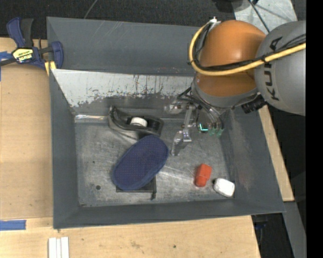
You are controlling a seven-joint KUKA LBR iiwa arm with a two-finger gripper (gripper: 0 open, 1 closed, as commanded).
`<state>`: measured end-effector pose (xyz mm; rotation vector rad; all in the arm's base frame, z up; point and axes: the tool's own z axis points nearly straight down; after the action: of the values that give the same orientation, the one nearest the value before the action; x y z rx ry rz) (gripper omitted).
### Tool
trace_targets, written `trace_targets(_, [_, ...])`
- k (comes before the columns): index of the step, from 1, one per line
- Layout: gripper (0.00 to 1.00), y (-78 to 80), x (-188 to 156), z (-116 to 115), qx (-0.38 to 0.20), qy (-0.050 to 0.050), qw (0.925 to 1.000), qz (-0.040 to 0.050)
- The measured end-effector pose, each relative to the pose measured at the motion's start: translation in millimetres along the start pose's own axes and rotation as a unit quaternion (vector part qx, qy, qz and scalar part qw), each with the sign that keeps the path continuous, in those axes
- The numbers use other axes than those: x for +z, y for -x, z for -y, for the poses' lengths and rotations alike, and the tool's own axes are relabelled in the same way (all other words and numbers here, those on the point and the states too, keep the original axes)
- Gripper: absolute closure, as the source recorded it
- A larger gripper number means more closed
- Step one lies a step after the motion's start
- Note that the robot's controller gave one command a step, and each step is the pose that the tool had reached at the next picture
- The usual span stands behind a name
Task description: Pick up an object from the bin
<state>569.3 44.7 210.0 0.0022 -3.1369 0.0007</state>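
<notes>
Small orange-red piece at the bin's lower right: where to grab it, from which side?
Judging by its pose, take the orange-red piece from straight above, across its narrow width, on the upper half. It lies flat on the bin floor, long axis roughly up-down in view. The white piece sits close by its lower right end, so stay clear there.

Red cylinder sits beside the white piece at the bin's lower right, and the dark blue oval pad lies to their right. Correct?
No. The camera view shows the dark blue oval pad to their left, not right. The red cylinder does sit beside the white piece at the bin's lower right.
</notes>
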Motion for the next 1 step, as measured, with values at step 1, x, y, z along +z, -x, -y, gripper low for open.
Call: trace_targets(1, [0.00,10.4,78.2,-40.8,-0.143,-0.002,0.9897,0.0125])
